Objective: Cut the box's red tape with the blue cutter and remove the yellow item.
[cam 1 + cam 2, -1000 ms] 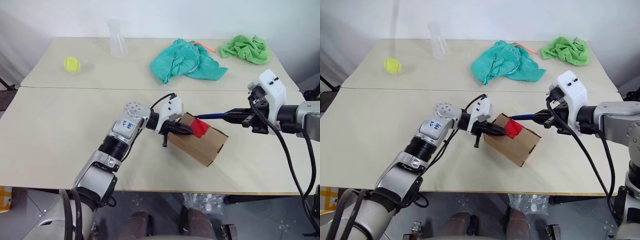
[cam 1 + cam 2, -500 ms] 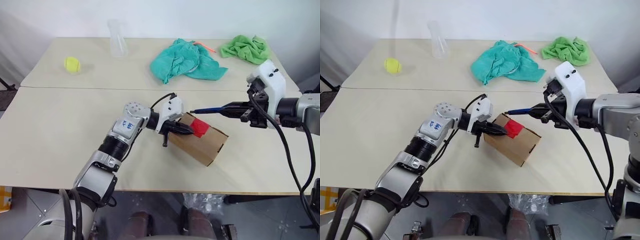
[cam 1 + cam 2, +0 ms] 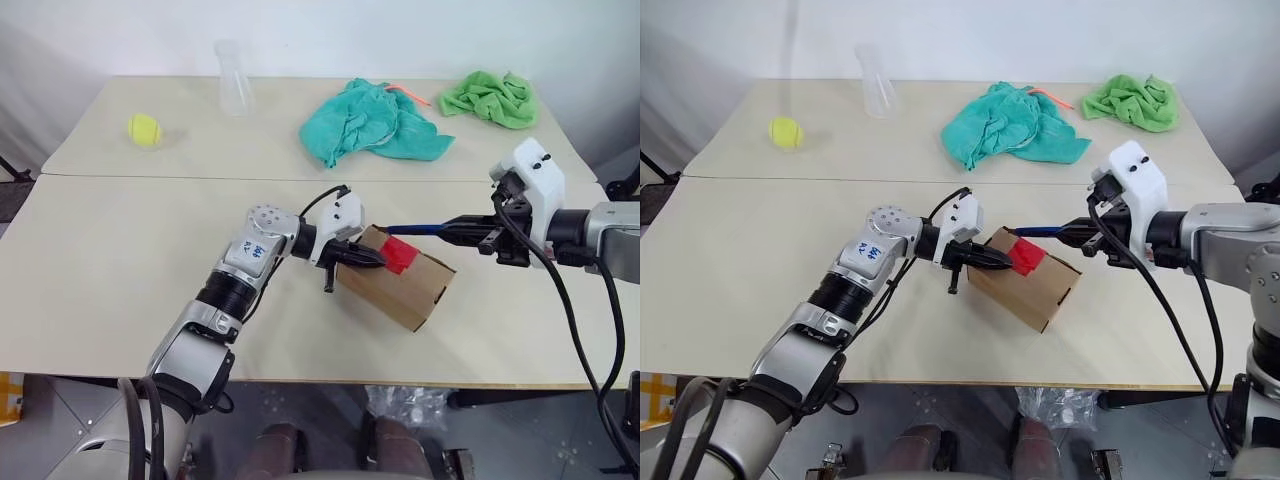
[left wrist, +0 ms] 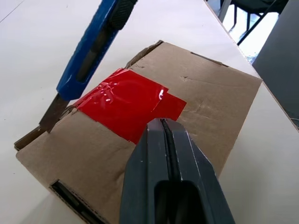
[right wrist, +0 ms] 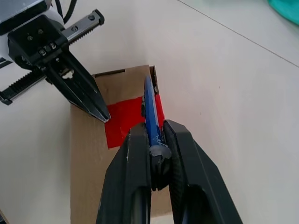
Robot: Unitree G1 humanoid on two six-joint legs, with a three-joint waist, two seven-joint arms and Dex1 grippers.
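The brown cardboard box [image 3: 407,288] lies tilted on the near table, with the red tape [image 3: 397,257] on its top near the far flap edge. My left gripper [image 3: 374,263] is shut, its tips resting on the box top right beside the tape [image 4: 126,100]. My right gripper [image 3: 468,233] is shut on the blue cutter [image 3: 425,228], which points left. The cutter's blade [image 4: 51,114] sits at the box's flap edge, just past the tape. In the right wrist view the cutter [image 5: 150,109] lies over the tape [image 5: 122,122]. The yellow item is in view.
On the far table lie a pale yellow-green tennis ball [image 3: 144,128], a clear plastic flask [image 3: 234,76], a teal cloth [image 3: 372,122], a green cloth [image 3: 490,98] and a thin orange stick [image 3: 412,96]. A seam [image 3: 150,178] runs between the two tables.
The right gripper and cutter rose slightly half a second ago and have sunk back to about where they were. The left gripper has stayed on the box.
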